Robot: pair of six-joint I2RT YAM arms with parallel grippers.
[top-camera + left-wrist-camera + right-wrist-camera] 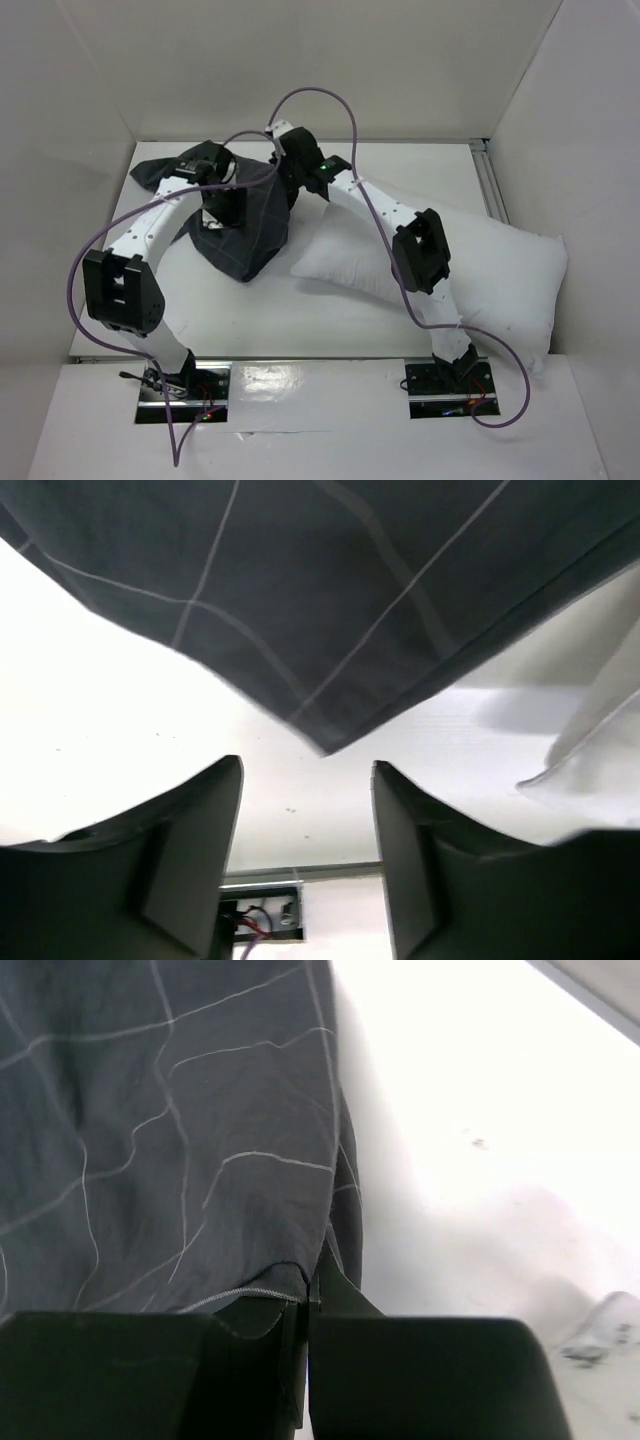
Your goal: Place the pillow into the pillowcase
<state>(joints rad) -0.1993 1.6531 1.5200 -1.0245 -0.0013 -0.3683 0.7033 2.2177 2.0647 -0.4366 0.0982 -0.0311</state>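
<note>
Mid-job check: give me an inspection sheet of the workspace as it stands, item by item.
Surface: white table, no spills or marks of note.
Job's things: pillowcase bunched at left-centre, apparently partly lifted; pillow lies outside it to the right, under the right arm, not yet inserted.
Clutter: nothing seen.
Grippers: left gripper open, nothing between its fingers, just by a hanging corner of the pillowcase; right gripper shut on the pillowcase's hem.
Cables: purple cables loop off both arms, one passing over the pillowcase.
Surroundings: white walls on three sides; metal rail along the table's right edge.
</note>
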